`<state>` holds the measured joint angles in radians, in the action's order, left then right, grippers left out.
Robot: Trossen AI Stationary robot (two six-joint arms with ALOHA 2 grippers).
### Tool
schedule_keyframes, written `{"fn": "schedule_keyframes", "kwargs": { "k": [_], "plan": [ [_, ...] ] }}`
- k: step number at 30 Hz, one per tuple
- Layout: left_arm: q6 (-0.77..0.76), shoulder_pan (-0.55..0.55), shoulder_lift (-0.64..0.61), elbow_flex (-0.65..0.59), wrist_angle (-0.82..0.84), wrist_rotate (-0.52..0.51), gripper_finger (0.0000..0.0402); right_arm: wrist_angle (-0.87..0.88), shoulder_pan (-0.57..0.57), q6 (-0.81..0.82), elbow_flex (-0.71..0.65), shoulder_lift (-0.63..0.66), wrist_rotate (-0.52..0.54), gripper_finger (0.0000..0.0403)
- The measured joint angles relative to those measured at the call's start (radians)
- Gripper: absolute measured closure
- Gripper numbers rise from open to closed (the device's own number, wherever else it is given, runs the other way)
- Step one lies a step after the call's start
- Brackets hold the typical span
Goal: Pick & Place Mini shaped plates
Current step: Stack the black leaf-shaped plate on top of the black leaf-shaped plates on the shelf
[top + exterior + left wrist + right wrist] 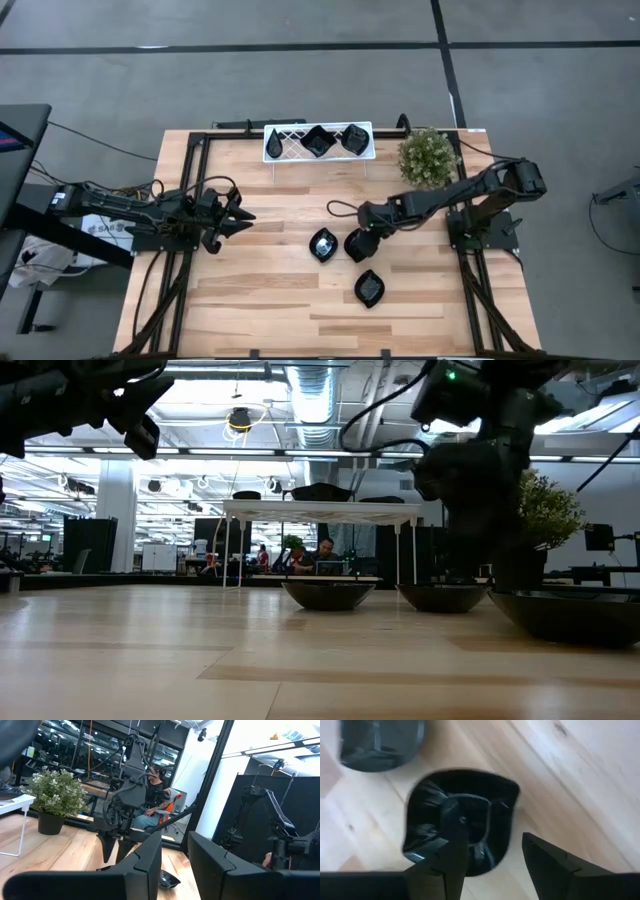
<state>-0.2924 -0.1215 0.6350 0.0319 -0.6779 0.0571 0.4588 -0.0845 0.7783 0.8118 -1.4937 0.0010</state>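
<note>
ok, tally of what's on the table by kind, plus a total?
Black mini plates: 6 — three on the rack, three on the wood, the last under the open right gripper
White wire rack: 1
Green potted plant: 1
Total: 8

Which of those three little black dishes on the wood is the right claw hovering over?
The middle plate, under the right gripper; the other two lie clear of it.
</note>
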Motion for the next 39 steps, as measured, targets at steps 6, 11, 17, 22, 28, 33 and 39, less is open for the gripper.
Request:
{"fn": "schedule_keyframes", "kwargs": {
  "k": [6,11,17,22,28,33,39],
  "plan": [
    [0.0,0.0,0.0,0.0,0.0,0.0,0.0305,-0.048,0.0,0.035,-0.051,0.0,0.001,0.022],
    [0.0,0.0,0.0,0.0,-0.002,0.0,0.0305,-0.052,0.008,0.005,-0.051,-0.001,0.01,0.0226],
    [0.0,0.0,0.0,0.0,-0.003,0.0,0.0305,-0.057,0.036,-0.028,-0.051,-0.001,0.026,0.0231],
    [0.0,0.0,0.0,0.0,-0.003,0.0,0.0305,-0.141,0.04,-0.012,-0.095,0.0,0.026,0.0228],
    [0.0,0.0,0.0,0.0,-0.004,0.0,0.0305,-0.182,0.024,0.032,-0.13,0.0,0.024,0.0227],
    [0.0,0.0,0.0,0.0,-0.004,0.0,0.0305,-0.184,0.019,0.027,-0.13,0.0,0.024,0.0228],
    [0.0,0.0,0.0,0.0,-0.004,0.0,0.0305,-0.182,0.02,0.006,-0.13,0.0,0.026,0.023]
  ]
}}
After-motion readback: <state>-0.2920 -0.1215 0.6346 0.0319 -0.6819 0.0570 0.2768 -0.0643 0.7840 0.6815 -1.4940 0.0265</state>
